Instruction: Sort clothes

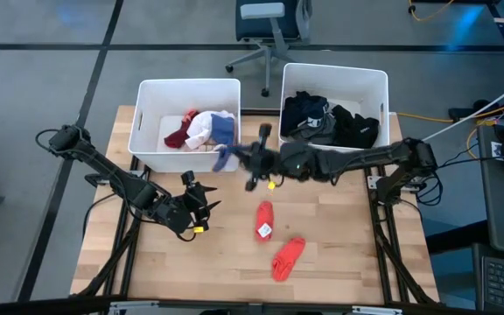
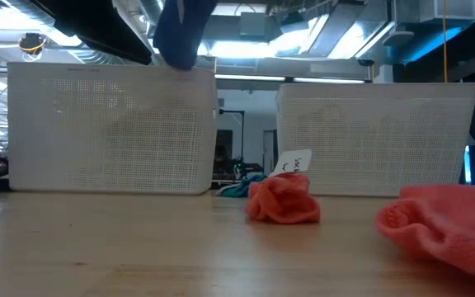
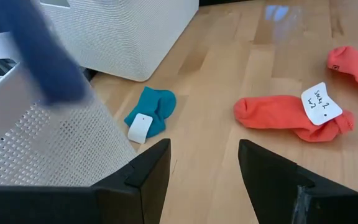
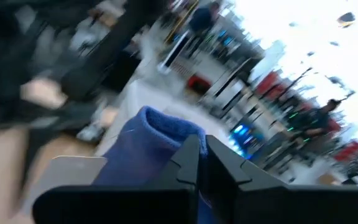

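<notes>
My right gripper [image 1: 241, 161] reaches in from the table's right and is shut on a blue sock [image 1: 226, 157]. The sock hangs at the near right corner of the left white bin [image 1: 147, 131], high over the table [image 2: 180, 33]. Two red socks [image 1: 264, 219] [image 1: 288, 258] lie flat on the wood near the table's middle, one with a white tag [image 3: 321, 102]. A teal sock [image 3: 151, 112] with a white tag lies on the wood by the bin. My left gripper [image 1: 201, 208] stands open to the left of the red socks, nothing between its fingers [image 3: 204, 149]. My right gripper pinches the blue sock's upper part [image 4: 182, 140] between its two fingers. The fingers come level from the table's right. The sock hangs below them, slack and clear of the table, in front of the left bin's near wall [image 2: 114, 124].
The left bin holds maroon, white and blue garments [image 1: 201, 129]; the right white bin [image 1: 374, 87] holds black ones [image 1: 331, 122]. Both stand at the table's far edge. Bare wood lies at the near left [image 1: 138, 262]. An office chair [image 1: 265, 35] stands beyond the table.
</notes>
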Action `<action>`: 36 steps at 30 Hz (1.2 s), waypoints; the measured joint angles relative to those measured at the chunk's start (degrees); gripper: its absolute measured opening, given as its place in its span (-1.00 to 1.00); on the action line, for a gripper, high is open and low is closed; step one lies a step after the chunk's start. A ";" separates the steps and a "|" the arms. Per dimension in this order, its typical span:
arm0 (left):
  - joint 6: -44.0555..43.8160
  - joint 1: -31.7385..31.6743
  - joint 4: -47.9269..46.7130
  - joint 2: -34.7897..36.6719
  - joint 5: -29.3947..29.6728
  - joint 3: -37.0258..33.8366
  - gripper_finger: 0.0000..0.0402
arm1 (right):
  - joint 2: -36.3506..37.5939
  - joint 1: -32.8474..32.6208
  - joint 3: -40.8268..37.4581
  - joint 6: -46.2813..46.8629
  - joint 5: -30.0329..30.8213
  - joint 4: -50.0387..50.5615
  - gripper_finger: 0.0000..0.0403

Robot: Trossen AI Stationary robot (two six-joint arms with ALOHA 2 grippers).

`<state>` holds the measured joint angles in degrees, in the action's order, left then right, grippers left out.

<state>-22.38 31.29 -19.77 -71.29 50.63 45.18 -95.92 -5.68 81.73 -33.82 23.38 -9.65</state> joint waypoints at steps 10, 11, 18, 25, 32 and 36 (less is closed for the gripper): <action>0.21 0.00 -0.04 0.00 0.00 -0.02 -0.10 | -0.02 12.01 0.00 0.54 -5.62 -9.30 -0.89; 0.23 0.00 -0.06 0.00 0.00 0.00 -0.10 | -0.06 13.22 0.00 2.12 -7.24 -9.24 -0.89; 0.49 -0.07 -0.22 0.00 -0.02 -0.02 -0.10 | -3.13 18.52 0.03 12.51 -19.01 -7.81 -0.88; 0.30 -0.26 -0.72 0.00 -0.02 -0.02 -0.10 | -8.29 18.96 0.02 14.54 -18.43 -6.59 -0.88; 0.30 -0.26 -0.70 0.00 -0.02 -0.02 -0.10 | -9.01 18.89 0.02 17.00 -17.45 -4.27 -0.51; 0.28 -0.26 -0.66 0.00 -0.02 -0.01 -0.10 | -8.34 18.22 0.00 17.13 -17.20 -3.26 -0.14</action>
<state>-22.10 31.03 -20.43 -71.29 50.61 45.18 -104.26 12.54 81.73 -16.69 6.18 -12.91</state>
